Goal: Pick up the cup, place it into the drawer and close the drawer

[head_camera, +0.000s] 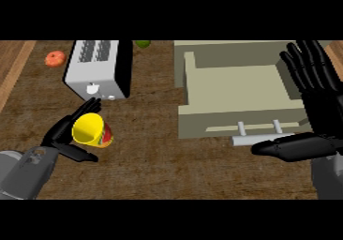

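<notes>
The wooden tabletop [153, 154] is seen from steeply above. At about two o'clock in the view, the beige drawer [236, 86] is pulled open, its handle [261, 138] facing the near edge, and nothing is seen inside it. At eleven o'clock a white toaster [98, 68] is set, with an orange fruit [55, 58] just beyond it at ten o'clock and a green fruit [142, 44] at twelve.

The right hand [316, 93] is held with fingers straight and spread at three o'clock, beside the drawer and over its right corner, grasping nothing. The left hand [67, 133] is open beside the yellow cup [91, 130] at eight o'clock, the cup being tilted with its mouth turned toward the forearm.

The pick-up is judged to be in hand but not yet made; whether the cup is clear of the tabletop cannot be told. Next, the cup would need to be grasped, carried toward two o'clock, over the drawer's front wall, and released inside.
</notes>
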Robot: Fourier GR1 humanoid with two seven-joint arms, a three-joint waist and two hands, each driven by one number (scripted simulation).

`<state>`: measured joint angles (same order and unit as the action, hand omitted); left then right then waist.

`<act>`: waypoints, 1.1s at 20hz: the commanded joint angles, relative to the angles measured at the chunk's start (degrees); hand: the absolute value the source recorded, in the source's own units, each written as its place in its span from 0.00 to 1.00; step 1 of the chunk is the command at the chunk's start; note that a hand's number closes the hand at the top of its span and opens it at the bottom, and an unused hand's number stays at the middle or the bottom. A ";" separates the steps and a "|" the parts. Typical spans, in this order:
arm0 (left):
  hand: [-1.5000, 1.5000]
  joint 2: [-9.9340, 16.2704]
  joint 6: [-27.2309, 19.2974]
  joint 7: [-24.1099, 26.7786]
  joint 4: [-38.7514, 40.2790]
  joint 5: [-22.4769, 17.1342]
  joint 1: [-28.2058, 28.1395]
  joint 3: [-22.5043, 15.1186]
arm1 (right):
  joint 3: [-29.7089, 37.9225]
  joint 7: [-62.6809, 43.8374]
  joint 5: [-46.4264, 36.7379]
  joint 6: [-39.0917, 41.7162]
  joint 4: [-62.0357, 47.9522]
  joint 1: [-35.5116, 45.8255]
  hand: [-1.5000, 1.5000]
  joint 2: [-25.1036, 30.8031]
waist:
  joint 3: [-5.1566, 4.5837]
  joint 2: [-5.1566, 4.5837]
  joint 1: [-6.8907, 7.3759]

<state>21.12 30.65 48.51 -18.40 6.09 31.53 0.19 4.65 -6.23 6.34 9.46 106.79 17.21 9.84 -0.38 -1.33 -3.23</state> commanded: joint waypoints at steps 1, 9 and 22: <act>0.00 -2.60 5.07 7.62 2.78 0.99 0.44 -1.01 | -0.47 -1.83 0.57 0.46 1.51 0.12 0.00 0.36 | -0.12 -0.08 -0.70; 0.00 -3.13 5.66 9.87 4.54 0.81 2.16 -1.28 | 0.42 -3.02 0.97 -0.33 2.09 1.08 0.00 0.54 | -0.12 0.01 -0.59; 1.00 -7.51 3.61 15.03 0.87 -0.34 3.59 -2.20 | 0.92 -0.25 0.33 1.42 -1.26 0.67 0.00 1.68 | -0.10 -0.29 -0.16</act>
<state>15.49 30.20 53.13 -16.60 6.18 34.84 -2.43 5.88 -7.41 7.40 10.65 106.13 18.04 11.45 -0.28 -1.39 -3.39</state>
